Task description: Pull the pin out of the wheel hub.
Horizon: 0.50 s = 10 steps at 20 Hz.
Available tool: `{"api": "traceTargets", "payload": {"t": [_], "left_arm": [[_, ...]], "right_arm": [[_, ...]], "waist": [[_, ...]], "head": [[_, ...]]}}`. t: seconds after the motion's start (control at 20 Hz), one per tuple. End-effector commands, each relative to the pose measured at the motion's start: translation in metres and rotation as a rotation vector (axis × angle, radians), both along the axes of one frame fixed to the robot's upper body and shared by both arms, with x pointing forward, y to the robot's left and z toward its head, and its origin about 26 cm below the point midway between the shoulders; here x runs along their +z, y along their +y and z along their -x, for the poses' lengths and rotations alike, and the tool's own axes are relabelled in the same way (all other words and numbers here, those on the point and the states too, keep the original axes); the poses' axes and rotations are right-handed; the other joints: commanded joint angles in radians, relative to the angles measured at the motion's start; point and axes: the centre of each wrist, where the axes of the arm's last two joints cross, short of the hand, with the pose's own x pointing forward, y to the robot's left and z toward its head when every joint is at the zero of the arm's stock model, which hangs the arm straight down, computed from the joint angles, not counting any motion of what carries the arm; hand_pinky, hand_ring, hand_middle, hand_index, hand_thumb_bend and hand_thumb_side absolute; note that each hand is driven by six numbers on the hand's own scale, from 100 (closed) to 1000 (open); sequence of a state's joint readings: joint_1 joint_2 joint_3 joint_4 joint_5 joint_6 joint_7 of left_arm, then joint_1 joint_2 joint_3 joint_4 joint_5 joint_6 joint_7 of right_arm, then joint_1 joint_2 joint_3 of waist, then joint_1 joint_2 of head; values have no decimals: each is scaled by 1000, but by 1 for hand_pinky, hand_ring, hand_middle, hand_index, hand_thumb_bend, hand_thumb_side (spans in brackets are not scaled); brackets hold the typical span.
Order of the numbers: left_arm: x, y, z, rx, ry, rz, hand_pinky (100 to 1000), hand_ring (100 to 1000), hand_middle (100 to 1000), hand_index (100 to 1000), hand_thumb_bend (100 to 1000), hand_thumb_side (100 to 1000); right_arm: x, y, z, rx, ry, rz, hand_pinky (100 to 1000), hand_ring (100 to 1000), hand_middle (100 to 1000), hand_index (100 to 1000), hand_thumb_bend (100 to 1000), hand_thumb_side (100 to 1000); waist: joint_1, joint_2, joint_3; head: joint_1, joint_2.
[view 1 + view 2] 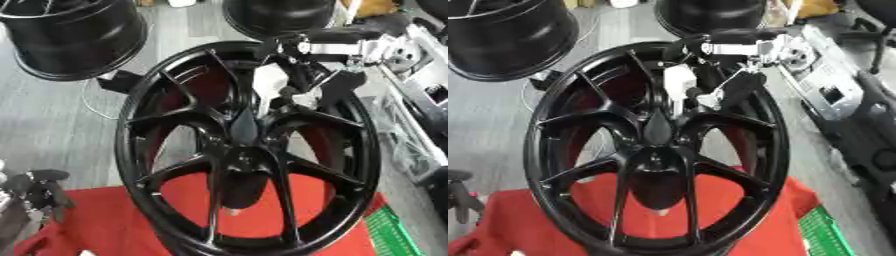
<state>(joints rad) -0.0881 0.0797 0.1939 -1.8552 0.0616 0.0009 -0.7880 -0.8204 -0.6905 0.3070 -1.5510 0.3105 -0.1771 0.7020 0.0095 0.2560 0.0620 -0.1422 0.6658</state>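
**Right hand reaching into the wheel hub from above; pin not clearly visible**

The wheel hub (248,150) lies face up, dead centre, its lower rim over the red cloth (96,220). You can't pick out the pin itself; only a small pale piece shows just above the hub's centre, at your right hand's fingers, and whether that is the pin is unclear. Your right hand (696,97) comes in over the hub's top rim and sits between the upper spokes, just above the centre. Fingers there are a dark tangle against black spokes, so I cannot tell whether they are closed on anything. Your left hand (39,192) rests well left of the hub, low, fingers relaxed and holding nothing.

Risks: the hub lies face up on a black support under its centre, so an off-axis pull could tip it. Black on black, you may grab a spoke instead of the pin.

Views: the left eye shows your left hand more fully; the right eye shows more of the grey equipment (833,95) right of the hub. A green crate (394,235) sits at the hub's lower right.
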Motion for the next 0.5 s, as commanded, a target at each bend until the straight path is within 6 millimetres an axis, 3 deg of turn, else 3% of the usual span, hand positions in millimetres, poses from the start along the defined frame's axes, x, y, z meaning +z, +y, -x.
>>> {"api": "traceTargets", "payload": {"t": [0.05,0.35,0.5], "left_arm": [[8,2,-1,-8,-24,-20,609,368,455,769,100,917],[9,2,-1,-10,-28,-20,608,367,455,769,100,917],[9,1,-2,-9,-28,-21,608,367,454,769,100,917]], "right_arm": [[14,-5,0,-20,-62,-18,350,445,1000,997,100,223],[10,-6,-3,-31,-63,-21,346,441,1000,996,100,241],[8,-7,-3,-34,-53,-11,343,437,1000,995,100,296]], "waist": [[-1,-26,3],[-3,-23,11],[-4,-22,13]], "head": [[-3,1],[-5,0],[-5,0]]}}
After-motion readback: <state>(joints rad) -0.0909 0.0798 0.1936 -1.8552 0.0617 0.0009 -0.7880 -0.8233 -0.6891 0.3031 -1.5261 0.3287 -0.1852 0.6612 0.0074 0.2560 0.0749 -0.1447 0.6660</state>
